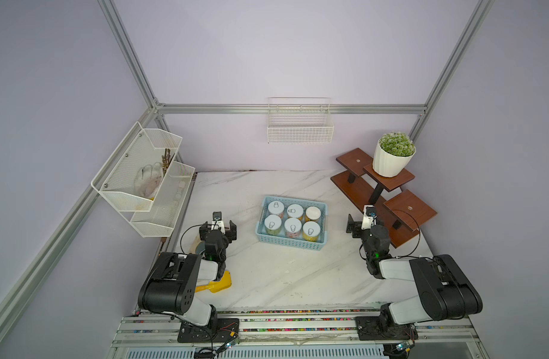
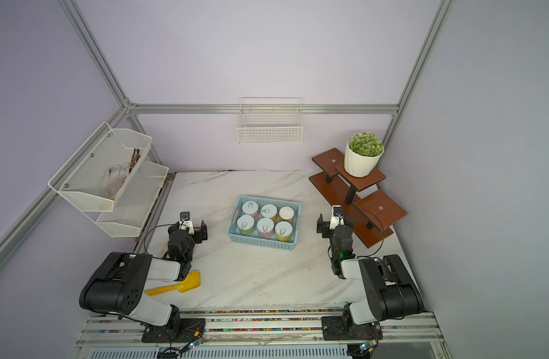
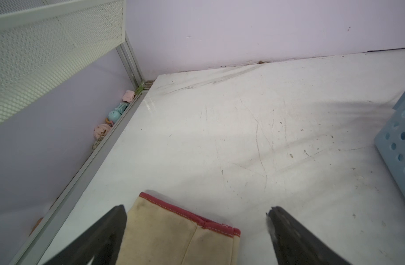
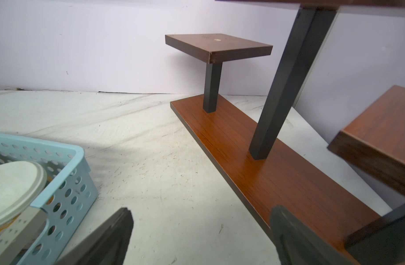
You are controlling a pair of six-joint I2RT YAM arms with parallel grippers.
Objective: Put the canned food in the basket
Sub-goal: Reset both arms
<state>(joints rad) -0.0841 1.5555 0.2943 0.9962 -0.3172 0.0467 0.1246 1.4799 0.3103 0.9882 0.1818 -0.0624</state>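
You get little of the basket (image 3: 401, 142) in the left wrist view: one perforated blue corner, cut by the frame edge, no cans showing. A beige cloth w/ red hem (image 3: 174, 234) lies below the left gripper (image 3: 197, 210). It's cut off at the frame edge & partly behind one finger (image 3: 100, 236); can't tell if it's touched. In a top view the wrist hides most of that cloth, and a grey ring (image 1: 200, 247) beside it is too covered to name. Small pastel bits (image 3: 114, 114) sit in the gap off the table (image 3: 242, 137) edge, too small to ID.

The right wrist view gives you another basket corner w/ the plain-topped can (image 4: 11, 188) inside. The other cans are out of frame, and a pale perforated strip (image 4: 13, 229) next to it can't be made out. Labels are unreadable from above.

In both top views the cans (image 1: 292, 226) number six. All stand upright in the basket, two rows of three, mid-table. The left gripper is off the basket's left side. The right gripper (image 1: 364, 223) is off its right side, by the wooden stand (image 1: 375, 199). Each is near the basket w/ bare table between, touching neither basket nor cans. Both pairs of fingers are spread wide & empty.
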